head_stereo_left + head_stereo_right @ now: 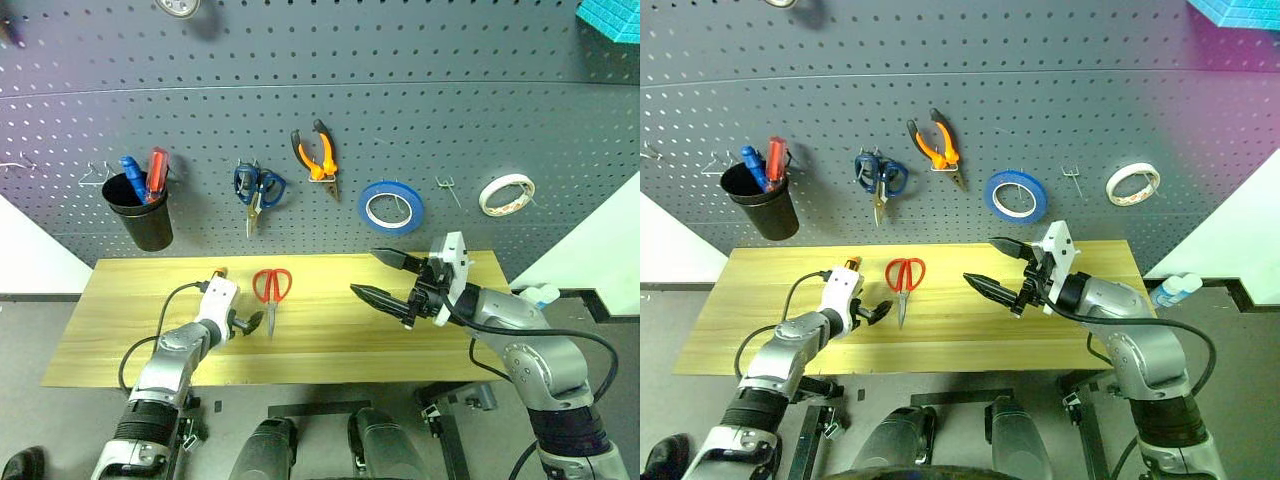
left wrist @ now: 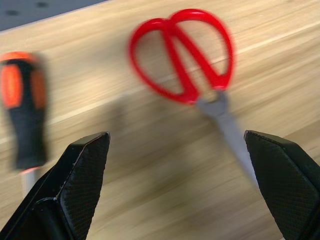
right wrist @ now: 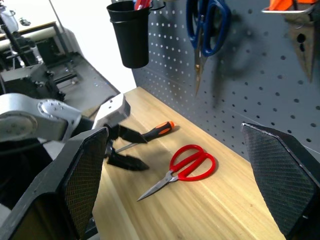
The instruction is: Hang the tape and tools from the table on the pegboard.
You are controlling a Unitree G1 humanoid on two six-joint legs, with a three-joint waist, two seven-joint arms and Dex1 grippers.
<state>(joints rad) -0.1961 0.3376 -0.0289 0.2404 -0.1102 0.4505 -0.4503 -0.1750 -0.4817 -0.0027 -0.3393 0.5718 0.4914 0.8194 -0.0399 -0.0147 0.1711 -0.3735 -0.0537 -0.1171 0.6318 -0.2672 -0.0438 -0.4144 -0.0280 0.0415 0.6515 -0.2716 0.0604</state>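
Your left claw (image 1: 252, 322) gapes empty just above the surface (image 1: 330, 350), red scissors (image 1: 272, 290) just ahead, screwdriver (image 3: 150, 136) beside it, your right claw (image 1: 385, 277) wide open, raised, tape (image 1: 390, 206) and pliers (image 1: 317, 156) hung on the pegboard (image 1: 400, 90) beyond

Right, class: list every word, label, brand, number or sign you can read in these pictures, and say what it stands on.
None can be read.
Red scissors, pliers, blue tape, black cup, pegboard: no print shows on any of them.
Screwdriver handle: blurred, no lettering to make out.
White tape: too small to tell.
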